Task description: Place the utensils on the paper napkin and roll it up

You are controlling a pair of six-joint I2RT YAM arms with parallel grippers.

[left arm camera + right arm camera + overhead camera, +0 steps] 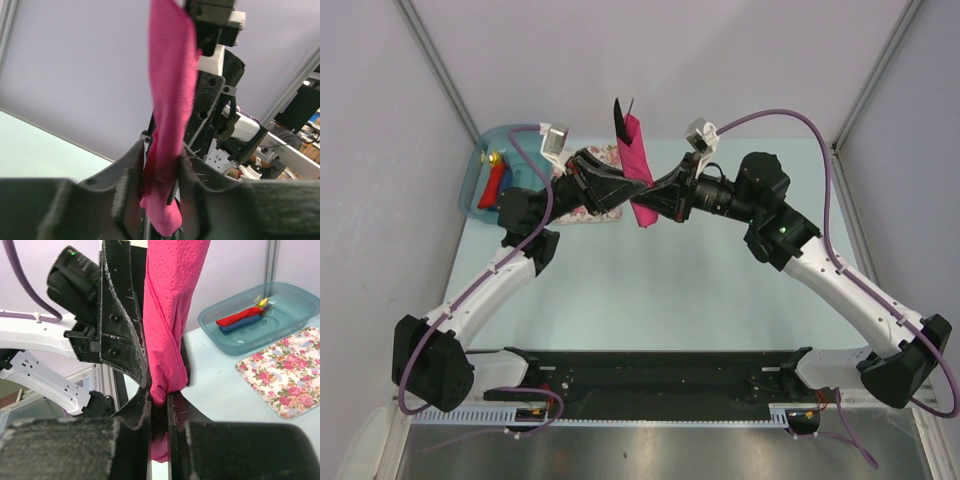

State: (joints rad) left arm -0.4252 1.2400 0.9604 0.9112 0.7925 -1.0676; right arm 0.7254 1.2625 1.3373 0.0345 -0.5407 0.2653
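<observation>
1. Napkin (638,165) is rolled into a tube and held off the table, upper centre of the top view, tilted. Dark utensil tips (620,112) poke out of its top end.
2. Left gripper (160,182) is clamped on the roll near its lower end.
3. Right gripper (159,407) is also clamped on the roll.
4. Floral cloth (285,375) lies flat on the table (650,290) below, with a tub (295,315) holding red and blue rolls (239,321) at upper left.
</observation>
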